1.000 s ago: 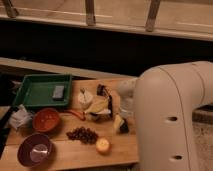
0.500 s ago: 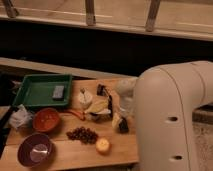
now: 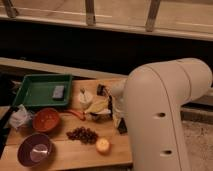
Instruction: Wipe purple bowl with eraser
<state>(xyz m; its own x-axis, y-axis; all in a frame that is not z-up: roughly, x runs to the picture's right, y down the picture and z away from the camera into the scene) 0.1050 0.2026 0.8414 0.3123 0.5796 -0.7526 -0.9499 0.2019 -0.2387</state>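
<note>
The purple bowl (image 3: 35, 149) sits at the front left corner of the wooden board, with a pale glossy inside and nothing in it. The eraser (image 3: 122, 128), a flat black block, lies near the board's right edge. My gripper (image 3: 118, 119) hangs straight down over the eraser from the big white arm (image 3: 160, 110), right at the block's top. The arm hides part of the wrist and of the eraser, so I cannot tell whether the eraser is held. The bowl lies well to the left of the gripper.
An orange-red bowl (image 3: 46, 119) stands just behind the purple one. A green tray (image 3: 30, 92) holds a small grey block (image 3: 58, 91). A white cup (image 3: 86, 97), yellow pieces (image 3: 98, 106), a dark berry cluster (image 3: 82, 134) and a yellow ball (image 3: 102, 145) lie between bowl and gripper.
The gripper has sunk slightly onto the black block at the board's right edge. The bowls and other items have not moved.
</note>
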